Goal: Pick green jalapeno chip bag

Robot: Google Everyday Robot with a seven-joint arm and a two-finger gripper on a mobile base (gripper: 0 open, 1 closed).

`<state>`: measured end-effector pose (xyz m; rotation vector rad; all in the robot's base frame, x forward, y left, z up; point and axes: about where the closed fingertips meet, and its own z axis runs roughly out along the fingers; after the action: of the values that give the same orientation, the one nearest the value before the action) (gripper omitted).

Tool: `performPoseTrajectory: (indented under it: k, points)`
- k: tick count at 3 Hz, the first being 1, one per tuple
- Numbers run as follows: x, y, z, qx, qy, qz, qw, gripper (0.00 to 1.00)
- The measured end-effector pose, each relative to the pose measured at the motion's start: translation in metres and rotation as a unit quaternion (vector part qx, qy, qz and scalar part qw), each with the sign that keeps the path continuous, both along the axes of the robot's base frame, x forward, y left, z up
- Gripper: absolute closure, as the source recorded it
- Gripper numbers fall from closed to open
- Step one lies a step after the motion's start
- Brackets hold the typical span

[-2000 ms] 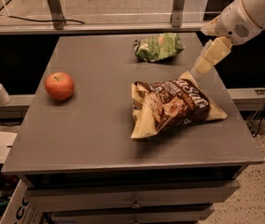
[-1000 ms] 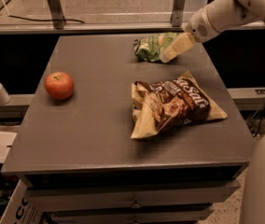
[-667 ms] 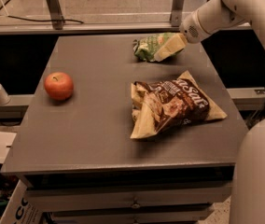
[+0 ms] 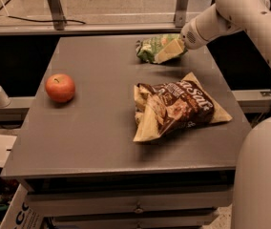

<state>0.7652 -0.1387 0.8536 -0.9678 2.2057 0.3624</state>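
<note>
Hand (image 4: 170,50) over right end of green jalapeno chip bag (image 4: 147,49) — released or clenched, cannot tell.

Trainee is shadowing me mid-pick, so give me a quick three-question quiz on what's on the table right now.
1. True or false: the pincer is at the green jalapeno chip bag, near the far edge of the table.
2. Fill in: in the camera view, the apple sits on the table's ___ side.
3. Which item lies nearest the table's front edge? A) the apple B) the brown-and-cream bag C) the green jalapeno chip bag

Key: 1 true; 2 left; 3 B.
</note>
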Motion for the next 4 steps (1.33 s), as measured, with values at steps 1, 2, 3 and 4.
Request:
performPoseTrajectory:
  k: [1,2,3,4]
  points:
    - [0.0,-0.001,0.0,0.008,-0.005,-0.011,0.9999,0.41]
    - [-0.003,-0.004,0.004,0.014,-0.013,-0.013,0.9997,0.64]
    - [-0.012,0.001,0.009,0.023,-0.016,-0.002,0.9996,0.87]
    - [-0.026,0.013,0.021,0.048,-0.015,0.015,0.9986,1.0]
